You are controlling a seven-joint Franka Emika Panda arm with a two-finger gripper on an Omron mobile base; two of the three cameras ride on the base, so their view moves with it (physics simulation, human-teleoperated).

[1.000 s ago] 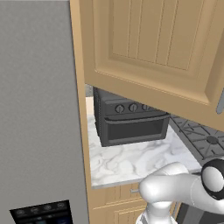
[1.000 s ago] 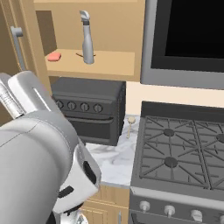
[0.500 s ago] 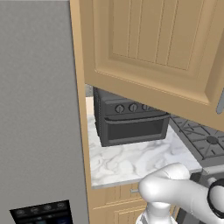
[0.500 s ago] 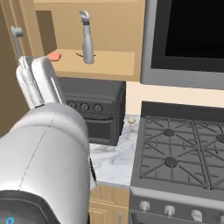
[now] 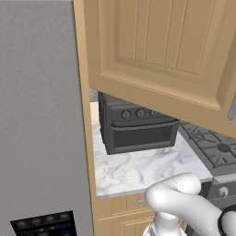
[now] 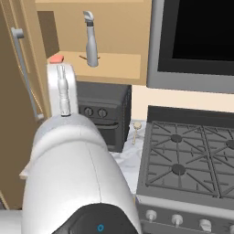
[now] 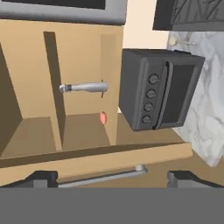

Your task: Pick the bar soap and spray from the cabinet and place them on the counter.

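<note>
The cabinet (image 6: 107,68) stands open, its door (image 5: 170,50) swung out to the left with the bar handle (image 6: 27,77). On its shelf a grey spray (image 6: 91,41) stands upright. The small red bar soap (image 6: 56,58) lies at the shelf's front left corner. In the rolled hand view the spray (image 7: 83,88) and the soap (image 7: 103,117) lie ahead, beyond the door's edge and handle (image 7: 105,177). My gripper (image 7: 113,178) is open and empty, well short of the shelf. The white marble counter (image 5: 138,168) runs below the cabinet.
A dark toaster oven (image 5: 138,129) sits on the counter under the cabinet, with a small pale object (image 6: 135,125) beside it. A gas stove (image 6: 187,160) lies to the right, with a microwave (image 6: 196,41) above it. A grey fridge (image 5: 41,115) fills the left.
The arm has swung: in the right base view the white hand has moved right, closer to the cabinet shelf. The jaws have stayed open; spray and soap have not moved.
</note>
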